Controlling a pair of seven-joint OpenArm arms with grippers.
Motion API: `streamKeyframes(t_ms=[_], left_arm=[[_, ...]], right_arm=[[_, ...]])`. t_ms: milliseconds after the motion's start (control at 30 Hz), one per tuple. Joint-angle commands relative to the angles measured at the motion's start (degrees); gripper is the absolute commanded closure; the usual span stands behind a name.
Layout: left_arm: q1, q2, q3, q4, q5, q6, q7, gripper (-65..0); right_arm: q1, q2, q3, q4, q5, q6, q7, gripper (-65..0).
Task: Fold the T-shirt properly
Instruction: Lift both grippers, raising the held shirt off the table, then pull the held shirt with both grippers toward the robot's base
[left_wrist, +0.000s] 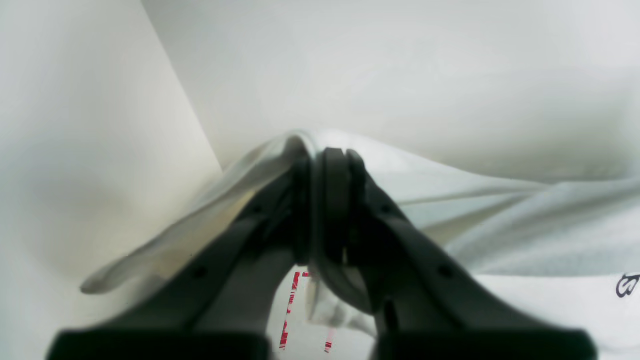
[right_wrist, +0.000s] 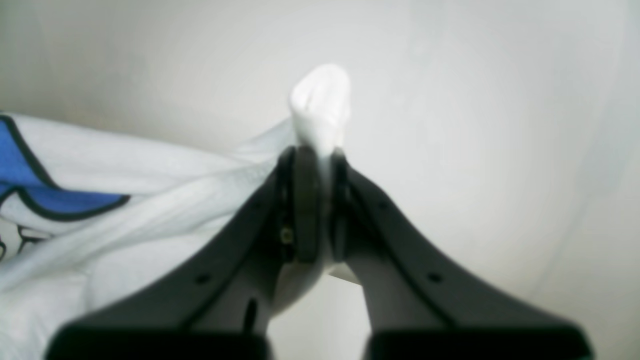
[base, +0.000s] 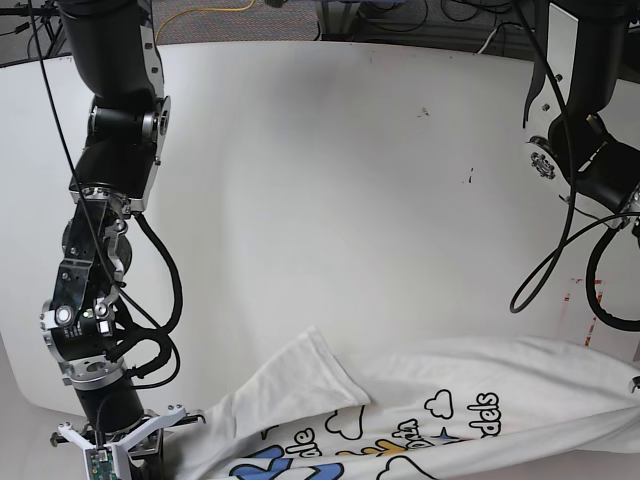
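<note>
The left gripper is pinching a fold of the T-shirt, its fingers pressing together with white cloth bunching over their tips. The right gripper is doing the same: its fingers are clamping a nub of the shirt that is poking up between them.

Both wrist views are slightly soft, but the cloth edges are easy to make out; a blue black-outlined patch is showing beside the right fingers. In the base view, the right gripper is partly showing at the frame's lower left corner, the left one being out of frame.

The T-shirt is hanging stretched between the two grippers, well above the tabletop, one sleeve pointing up from it, clouds and letters facing up. The right arm is reaching steeply down to the shirt's end on that view's left; the left arm is bending down toward its other end.
</note>
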Motion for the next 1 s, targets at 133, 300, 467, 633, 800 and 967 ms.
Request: streamKeyframes(t_ms=[133, 300, 467, 633, 800, 967], left_arm=[[-5.3, -1.1, 0.2, 1.6, 0.5, 0.8, -0.9, -0.1], [-7.3, -0.5, 0.0, 1.7, 0.1, 0.7, 0.3, -0.5], [-8.6, -0.3, 0.0, 1.7, 0.1, 0.7, 0.5, -0.6], [-11.9, -0.1, 0.4, 1.3, 0.8, 1.0, 1.1, -0.3], [-13.2, 0.0, 0.5, 1.0, 0.8, 1.0, 1.4, -0.4], [-13.6, 0.1, 0.9, -0.1, 0.3, 0.8, 2.6, -0.4]], right_arm=[[5.4, 3.6, -0.3, 1.3, -0.4, -1.1, 0.2, -0.7], [7.8, 6.3, -1.1, -0.2, -0.6, -0.9, 1.0, -0.8], [8.6, 7.3, -1.7, -0.9, -0.5, -1.0, 1.2, -0.8], [11.7, 8.2, -3.7, -2.2, -0.8, -0.9, 1.9, -0.8], [12.8, 8.3, -4.2, -3.2, -0.8, -0.9, 2.0, -0.8], [12.0, 7.9, -5.5, -4.1, -0.7, -0.5, 1.5, -0.7]])
